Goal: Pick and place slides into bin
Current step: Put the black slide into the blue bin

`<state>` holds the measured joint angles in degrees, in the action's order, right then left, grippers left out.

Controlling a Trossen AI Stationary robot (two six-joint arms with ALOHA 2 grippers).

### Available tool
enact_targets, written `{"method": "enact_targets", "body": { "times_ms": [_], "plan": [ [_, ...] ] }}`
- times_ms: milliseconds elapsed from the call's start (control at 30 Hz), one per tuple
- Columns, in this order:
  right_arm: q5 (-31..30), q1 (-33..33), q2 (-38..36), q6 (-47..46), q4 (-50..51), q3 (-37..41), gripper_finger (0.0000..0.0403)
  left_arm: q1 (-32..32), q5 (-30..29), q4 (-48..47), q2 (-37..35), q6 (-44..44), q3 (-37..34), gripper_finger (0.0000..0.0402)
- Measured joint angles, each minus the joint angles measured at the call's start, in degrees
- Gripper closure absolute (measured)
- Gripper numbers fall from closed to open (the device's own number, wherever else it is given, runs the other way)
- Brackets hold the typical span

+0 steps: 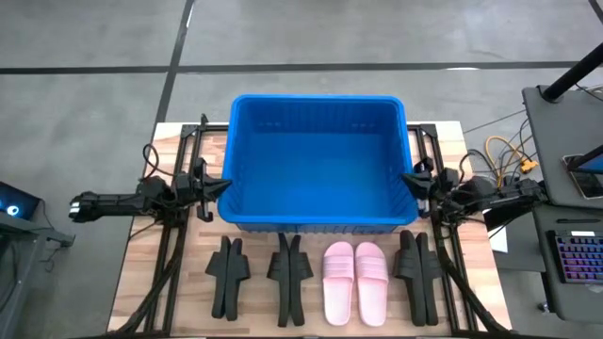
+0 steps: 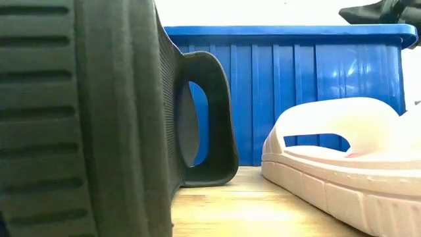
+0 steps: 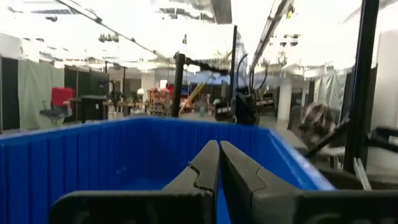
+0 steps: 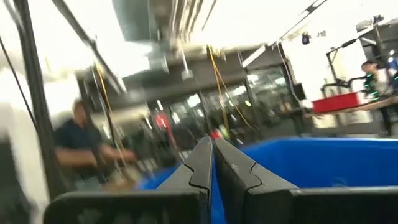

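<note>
No brand, label or other writing can be read on the bin, on the slides or on the arms.

The blue bin (image 1: 318,162) stands in the middle of the wooden surface (image 1: 200,294), and nothing can be seen inside it. In front of it, near the front edge, the four pairs of slides lie in one row: a black pair (image 1: 227,275), a second black pair (image 1: 288,273), the pink pair (image 1: 355,281) and a third black pair (image 1: 417,275). Every pair is apart from the bin wall.

The left end effector (image 1: 222,187) is at the left side of the bin, just beside the rim and pointing toward it. In the left wrist view its two fingers (image 3: 199,171) are pressed together with nothing between them. The right end effector (image 1: 411,179) is at the right side of the bin, also beside the rim. In the right wrist view its fingers (image 4: 200,163) are also clenched and empty. All the slides lie well apart from both end effectors, nearer to the front edge.

In the low view one black slide (image 2: 118,118) fills the left side and one pink slide (image 2: 342,158) lies at the right, with the bin wall behind them.
</note>
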<state>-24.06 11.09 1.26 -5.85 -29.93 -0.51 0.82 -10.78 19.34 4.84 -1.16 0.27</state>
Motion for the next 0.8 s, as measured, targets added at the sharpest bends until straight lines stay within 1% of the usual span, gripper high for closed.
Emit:
{"method": "enact_targets", "body": {
  "times_ms": [67,133,300,367,467,567,633,700,800],
  "plan": [
    [0.0,0.0,0.0,-3.1,-4.0,0.0,0.0394,0.0,0.0,2.1,0.0,0.0,0.0,0.0402],
    [0.0,0.0,0.0,-3.7,-8.3,0.0,0.0394,0.0,-0.5,3.4,0.0,0.1,0.0,0.0402],
    [0.3,0.0,0.0,-8.0,-15.8,0.0,0.0394,0.1,-8.1,7.1,0.0,-1.1,0.0,0.0402],
    [1.5,0.0,0.0,-8.1,-15.4,-0.4,0.0394,0.1,-9.6,9.2,0.3,-1.5,0.0,0.0402],
    [1.3,0.0,1.2,-8.1,-13.0,-2.2,0.0385,0.1,-9.4,10.6,1.0,-1.7,0.0,0.0402],
    [1.1,0.0,3.9,-6.7,-11.3,-5.4,0.0363,0.1,-9.2,10.5,2.4,-3.0,0.5,0.0401],
    [1.1,0.0,6.1,-3.7,-10.4,-8.3,0.0343,0.1,-8.2,10.3,3.7,-3.0,1.7,0.0398],
    [1.1,0.0,8.5,0.4,-9.7,-11.4,0.0319,0.1,-7.7,10.9,5.0,-3.0,3.2,0.0386],
    [0.0,0.0,11.7,4.4,-6.5,-16.3,0.0280,0.1,-7.7,10.7,7.3,-3.0,5.1,0.0354]
  ]
}}
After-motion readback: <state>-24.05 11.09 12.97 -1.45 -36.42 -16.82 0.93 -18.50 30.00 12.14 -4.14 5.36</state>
